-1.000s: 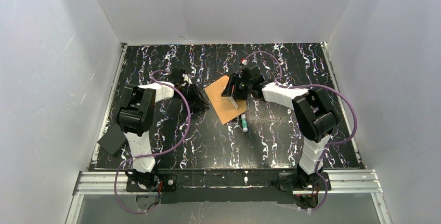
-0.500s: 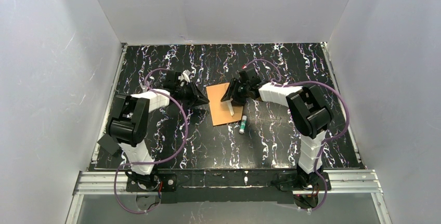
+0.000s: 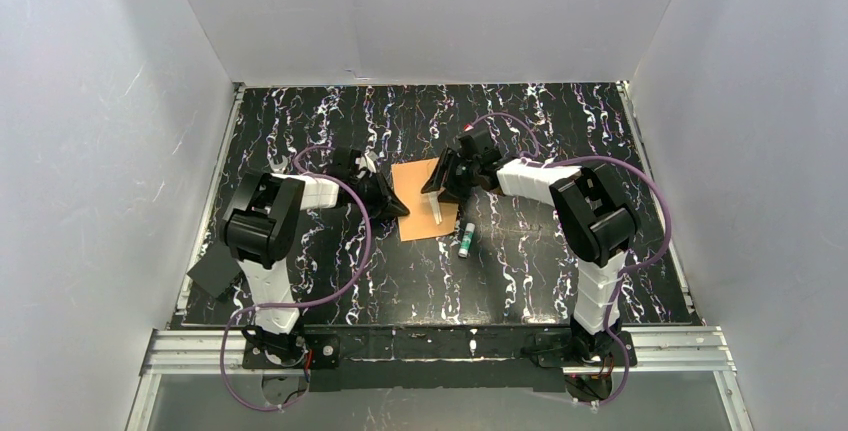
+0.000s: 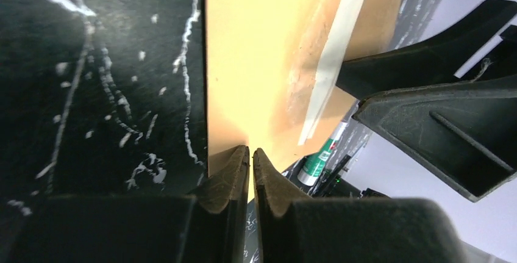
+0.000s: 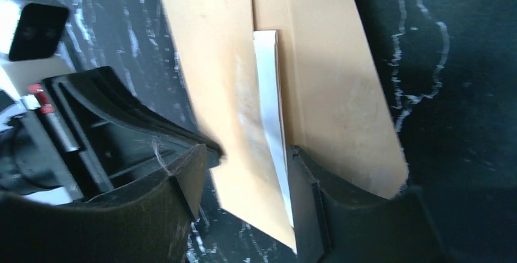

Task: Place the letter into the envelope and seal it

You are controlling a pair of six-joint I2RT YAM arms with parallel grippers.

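The envelope lay flat on the dark marbled tabletop, about midway between the two arms and slightly toward the far side. Its flap was open, and the pale strip on the flap faced up.

The left fingers met the envelope at its left edge. They were pressed almost together, and the wrist view suggested they were pinching that edge of the paper, though the contact itself was partly hidden.

The right fingers hung over the right part of the envelope. They were spread apart, with the flap and its strip lying between them. Whether either finger touched the paper could not be told.

A green-and-white glue stick lay on the tabletop just beside the envelope's near right corner.
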